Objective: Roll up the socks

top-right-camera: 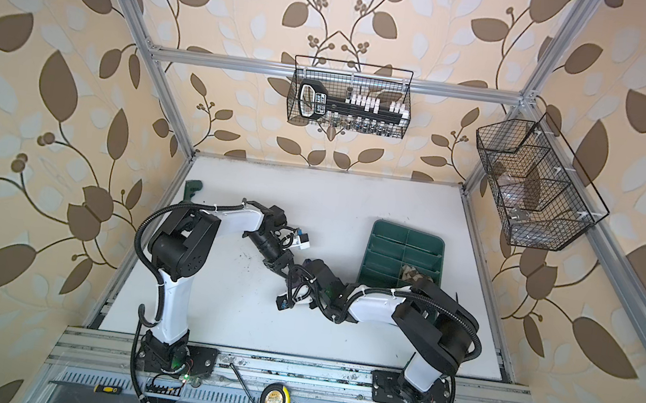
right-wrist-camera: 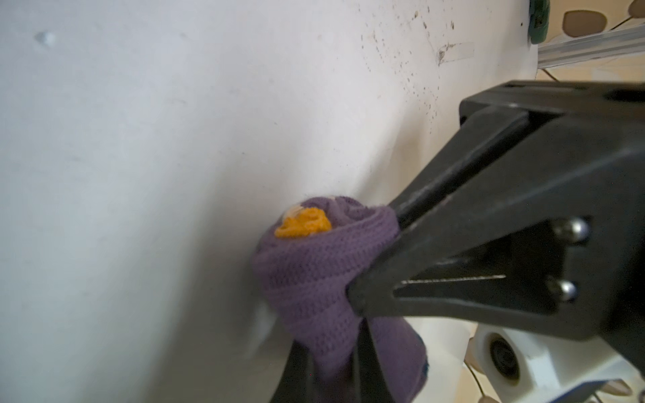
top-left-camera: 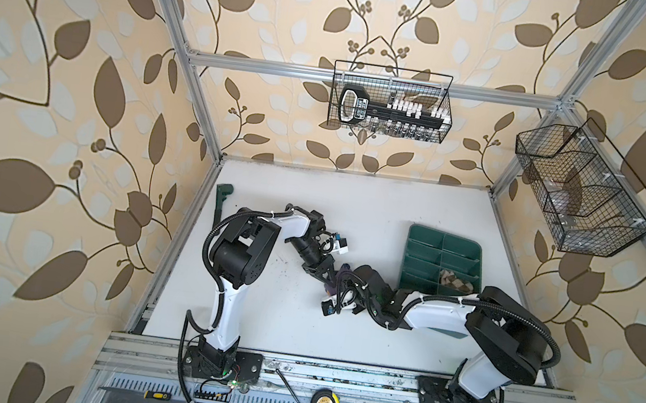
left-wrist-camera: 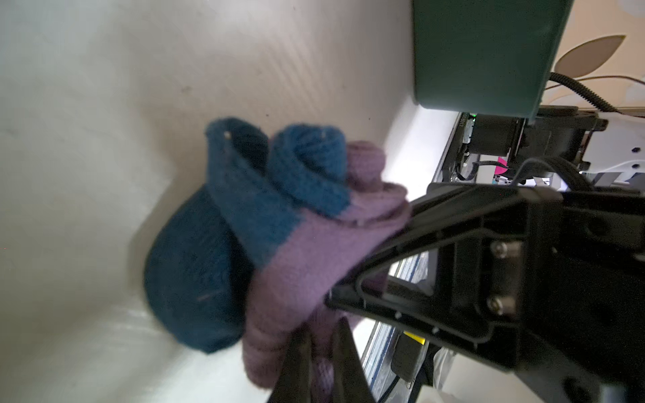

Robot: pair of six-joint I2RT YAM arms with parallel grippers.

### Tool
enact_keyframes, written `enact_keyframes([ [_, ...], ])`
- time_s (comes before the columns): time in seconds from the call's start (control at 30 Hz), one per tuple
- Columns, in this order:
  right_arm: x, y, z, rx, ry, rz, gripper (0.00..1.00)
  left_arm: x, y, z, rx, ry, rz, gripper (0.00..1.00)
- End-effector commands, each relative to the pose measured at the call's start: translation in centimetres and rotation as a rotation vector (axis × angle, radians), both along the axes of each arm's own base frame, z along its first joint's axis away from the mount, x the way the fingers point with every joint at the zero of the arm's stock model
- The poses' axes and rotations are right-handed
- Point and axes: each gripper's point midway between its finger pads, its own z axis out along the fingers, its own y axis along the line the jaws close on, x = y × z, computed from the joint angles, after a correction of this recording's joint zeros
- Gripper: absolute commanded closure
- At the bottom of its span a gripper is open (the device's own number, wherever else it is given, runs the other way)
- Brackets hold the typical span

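In both top views the left gripper (top-left-camera: 328,280) and right gripper (top-left-camera: 346,277) meet at mid-frame above the white table (top-left-camera: 312,209), both on the purple sock (top-left-camera: 329,290). The beige argyle sock (top-left-camera: 456,281) lies in a lower right compartment of the green tray (top-left-camera: 425,240). Left wrist view: the left fingers are loosening on the roll's purple knit, with the navy toe (left-wrist-camera: 195,279) at centre frame. Right wrist view: the right fingers are pinched closed on the roll lower centre, with the mustard cuff (right-wrist-camera: 303,223) at its core.

- purple sock (left-wrist-camera: 303,265): blurred in the left wrist view (lower end runs off the edge)
- beige sock (top-right-camera: 413,273), in a top view: partly hidden behind the right arm (top-right-camera: 437,313)
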Motion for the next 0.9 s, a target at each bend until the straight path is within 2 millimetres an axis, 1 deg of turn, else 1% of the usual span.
enact_keyframes([
  [0.0, -2.0, -1.6, -3.1, -0.1, 0.147, -0.014, 1.0, 0.6, 1.5, -0.6, 0.107, -0.104, 0.005, 0.82],
  [0.07, -1.9, -2.2, -3.0, -0.114, 0.152, -0.047, 1.0, 1.0, 1.6, 0.4, 0.107, -0.154, 0.019, 0.76],
  [0.13, -2.0, -2.9, -3.0, -0.131, 0.168, -0.081, 1.0, 1.7, 1.6, 1.9, 0.095, -0.225, 0.041, 0.67],
  [0.23, -2.3, -4.1, -3.0, -0.148, 0.195, -0.146, 1.0, 2.7, 1.7, 4.7, 0.077, -0.346, 0.084, 0.65],
  [0.3, -2.6, -4.9, -2.9, -0.159, 0.216, -0.183, 1.0, 3.5, 2.3, 6.7, 0.089, -0.451, 0.128, 0.65],
  [0.4, -3.6, -5.7, -2.8, -0.168, 0.254, -0.215, 1.0, 4.9, 4.3, 10.0, 0.149, -0.652, 0.225, 0.64],
  [0.47, -4.2, -6.1, -2.7, -0.169, 0.283, -0.233, 1.0, 5.8, 6.6, 12.8, 0.213, -0.808, 0.331, 0.6],
  [0.53, -5.1, -6.3, -2.6, -0.172, 0.326, -0.238, 1.0, 6.0, 8.9, 15.5, 0.264, -0.942, 0.428, 0.56],
  [0.57, -5.5, -6.4, -2.6, -0.177, 0.347, -0.238, 1.0, 5.9, 9.8, 16.4, 0.281, -0.99, 0.465, 0.54],
  [0.63, -6.1, -6.3, -2.3, -0.179, 0.392, -0.245, 1.0, 5.0, 11.3, 18.3, 0.294, -1.067, 0.516, 0.5],
  [0.67, -6.2, -6.2, -2.1, -0.177, 0.41, -0.255, 1.0, 4.5, 11.9, 18.8, 0.298, -1.087, 0.535, 0.48],
  [0.73, -6.4, -6.3, -1.8, -0.179, 0.448, -0.268, 1.0, 3.2, 12.6, 19.5, 0.283, -1.115, 0.554, 0.43],
  [0.87, -7.4, -5.3, -0.8, -0.125, 0.571, -0.261, 1.0, 0.7, 13.8, 19.6, 0.258, -1.13, 0.589, 0.35],
])
